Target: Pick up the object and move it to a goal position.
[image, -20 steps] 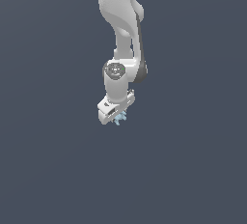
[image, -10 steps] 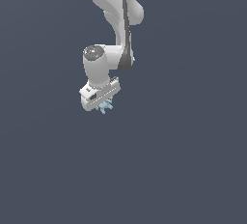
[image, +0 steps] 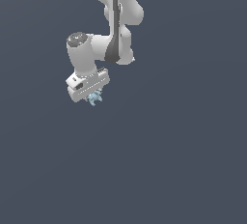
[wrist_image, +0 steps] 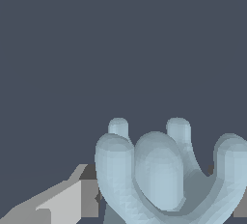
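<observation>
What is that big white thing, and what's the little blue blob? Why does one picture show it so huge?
The white thing is a robot arm, drawn by a computer simulator. At its end is a gripper, like a hand with two fingers. One picture comes from a camera standing off to the side. The other comes from a camera on the robot's wrist, so it sees very close up. The pale blue knobbly object is tiny; up close it fills the wrist picture. The gripper seems to be holding it. Everything behind is plain dark grey; no other things show.

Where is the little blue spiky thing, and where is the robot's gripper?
little blue spiky thing (wrist_image: 159,179): wrist view, on its rounded middle lobe.
gripper (image: 92,94): exterior view, at the fingertips, just above the blue thing it is clamped on.
</observation>
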### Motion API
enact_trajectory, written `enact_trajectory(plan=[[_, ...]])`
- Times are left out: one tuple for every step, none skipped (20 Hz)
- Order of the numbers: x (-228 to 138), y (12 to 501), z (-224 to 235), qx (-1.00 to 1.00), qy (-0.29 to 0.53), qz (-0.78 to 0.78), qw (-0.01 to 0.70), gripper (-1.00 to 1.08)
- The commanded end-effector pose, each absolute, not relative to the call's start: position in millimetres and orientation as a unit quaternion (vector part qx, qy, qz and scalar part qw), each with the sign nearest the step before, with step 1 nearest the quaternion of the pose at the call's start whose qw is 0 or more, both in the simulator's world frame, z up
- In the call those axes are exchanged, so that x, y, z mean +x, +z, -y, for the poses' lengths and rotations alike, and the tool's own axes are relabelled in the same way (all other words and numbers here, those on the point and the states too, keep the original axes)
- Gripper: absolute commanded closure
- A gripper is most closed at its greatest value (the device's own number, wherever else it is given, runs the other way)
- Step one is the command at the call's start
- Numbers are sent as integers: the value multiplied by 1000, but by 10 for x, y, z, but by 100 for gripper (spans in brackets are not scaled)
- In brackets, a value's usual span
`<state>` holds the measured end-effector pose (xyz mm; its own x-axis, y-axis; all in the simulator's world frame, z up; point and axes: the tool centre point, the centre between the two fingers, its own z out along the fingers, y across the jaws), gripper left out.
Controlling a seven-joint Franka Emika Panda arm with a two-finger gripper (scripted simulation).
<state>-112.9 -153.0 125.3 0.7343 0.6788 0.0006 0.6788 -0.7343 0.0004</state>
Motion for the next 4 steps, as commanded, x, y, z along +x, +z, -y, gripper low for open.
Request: enact_trajectory(plan=[[-1162, 1288, 1589, 931, 0, -365, 0, 108], [-1167, 1295, 1602, 931, 0, -365, 0, 108], [-1171, 1299, 1610, 931, 0, -365, 0, 108], [-1172, 1301, 1612, 931, 0, -365, 0, 108]])
